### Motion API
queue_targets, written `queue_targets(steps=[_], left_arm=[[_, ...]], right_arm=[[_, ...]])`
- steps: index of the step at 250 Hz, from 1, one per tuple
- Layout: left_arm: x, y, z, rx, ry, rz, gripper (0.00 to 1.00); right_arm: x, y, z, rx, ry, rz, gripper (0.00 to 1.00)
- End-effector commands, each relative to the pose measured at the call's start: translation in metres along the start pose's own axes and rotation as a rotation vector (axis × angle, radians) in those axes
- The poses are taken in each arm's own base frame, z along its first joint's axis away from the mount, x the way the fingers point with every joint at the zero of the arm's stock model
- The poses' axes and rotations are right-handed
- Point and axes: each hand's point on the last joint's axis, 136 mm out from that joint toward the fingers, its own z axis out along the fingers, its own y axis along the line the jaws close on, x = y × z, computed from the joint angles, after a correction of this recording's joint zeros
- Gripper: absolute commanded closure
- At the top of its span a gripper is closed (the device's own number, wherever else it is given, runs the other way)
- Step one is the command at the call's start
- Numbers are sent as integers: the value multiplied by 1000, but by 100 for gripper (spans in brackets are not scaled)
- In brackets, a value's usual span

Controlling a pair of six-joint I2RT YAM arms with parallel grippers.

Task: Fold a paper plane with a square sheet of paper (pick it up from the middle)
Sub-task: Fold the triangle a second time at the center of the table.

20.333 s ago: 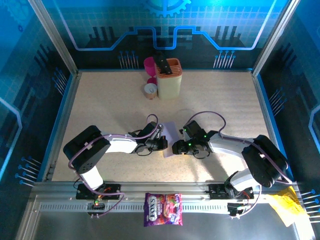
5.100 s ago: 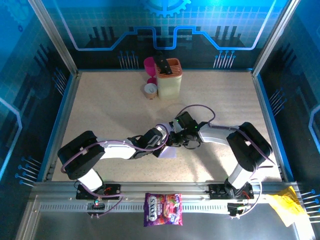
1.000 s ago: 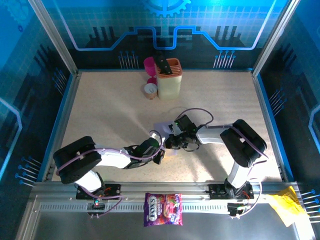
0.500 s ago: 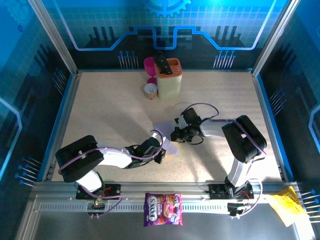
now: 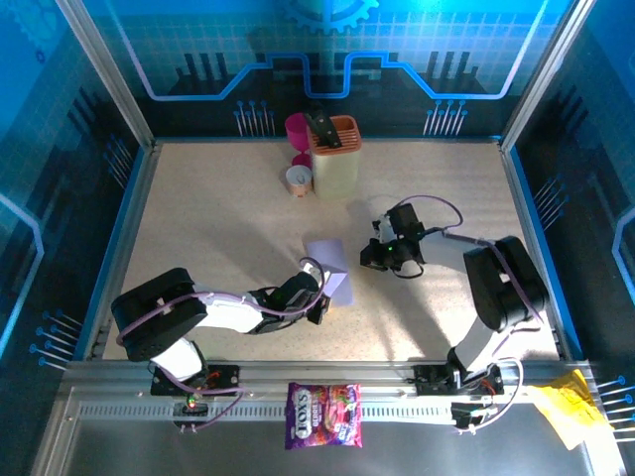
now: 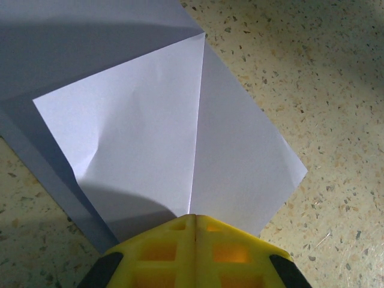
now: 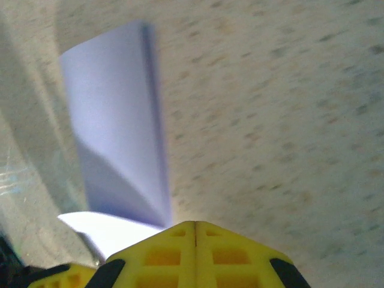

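Okay, top view first. Seeing the square sheet of paper [image 5: 328, 266] in the middle of the table [image 5: 218, 218], partly folded, long axis running from 11 o'clock down to 5 o'clock. Finding the left gripper [image 5: 323, 303] right at the sheet's 6 o'clock end, fingers together, tips touching that near corner. Spotting the right gripper [image 5: 373, 256] off at the sheet's 3 o'clock, near the edge but apart from it, fingers together too, nothing between them. So, left arm nearer, no contest, with the sheet stretching toward 12 o'clock from its tips.

Left wrist next. Looking straight up the centre crease, from the closed yellow tips at 6 o'clock toward 12. Lit top layer split down the middle, shadowed layer poking out at 9 and 11 o'clock. Pinning or pinching? Can't tell, since the corner just disappears under the tips.

Right wrist, pretty blurry. Closed fingers at 6 o'clock, sheet up at 11 o'clock from them, clear of the tips.

Compared with half a second back: right gripper pulled off the sheet's edge, out toward 3 o'clock. Left gripper parked on the same corner. Sheet's folded flap standing up more. Guessing the next fold needs the right one back in from 3 o'clock.
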Motion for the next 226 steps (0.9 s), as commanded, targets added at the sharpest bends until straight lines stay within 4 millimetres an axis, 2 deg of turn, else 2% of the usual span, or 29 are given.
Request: queue_targets(steps=[1, 31, 57, 104, 155, 226], left_arm=[[61, 28, 1, -101, 217, 5, 100], [62, 27, 1, -102, 224, 8, 100], [61, 27, 1, -102, 221, 10, 100], [62, 27, -1, -103, 221, 12, 100], [66, 32, -5, -120, 224, -18, 100], [88, 43, -16, -152, 255, -92, 100]], right_arm=[[21, 33, -1, -14, 25, -72, 100], [40, 61, 16, -32, 63, -125, 100], [52, 65, 37, -28, 103, -130, 100], [56, 37, 61, 30, 130, -68, 100], [65, 8, 63, 94, 157, -10, 100], [70, -1, 64, 116, 164, 11, 100]])
